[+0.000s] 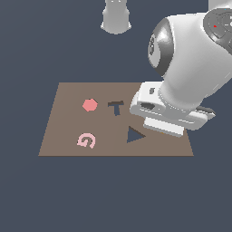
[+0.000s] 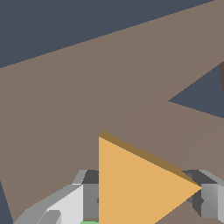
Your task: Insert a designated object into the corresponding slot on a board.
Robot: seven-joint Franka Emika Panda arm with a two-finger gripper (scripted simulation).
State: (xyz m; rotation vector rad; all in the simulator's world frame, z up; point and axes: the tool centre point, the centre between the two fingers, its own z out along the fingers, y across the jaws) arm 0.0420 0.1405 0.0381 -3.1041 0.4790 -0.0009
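Note:
In the wrist view the orange triangle piece point(image 2: 140, 183) sits between the two grey fingers point(image 2: 89, 199) of my gripper point(image 2: 146, 197), which is shut on it. It hangs above the brown board point(image 2: 87, 87), a short way from the dark triangle slot point(image 2: 203, 96). In the exterior view the white hand point(image 1: 165, 113) hovers over the board point(image 1: 68, 118) on the exterior view's right, just beyond the triangle slot point(image 1: 134, 135). The hand hides the triangle piece and the fingers there.
A red hexagon point(image 1: 90, 105), a dark T-shaped cut-out point(image 1: 116, 107) and a pink G shape point(image 1: 86, 140) lie on the board. The arm's base point(image 1: 116, 18) stands beyond the board's far edge. Dark floor surrounds the board.

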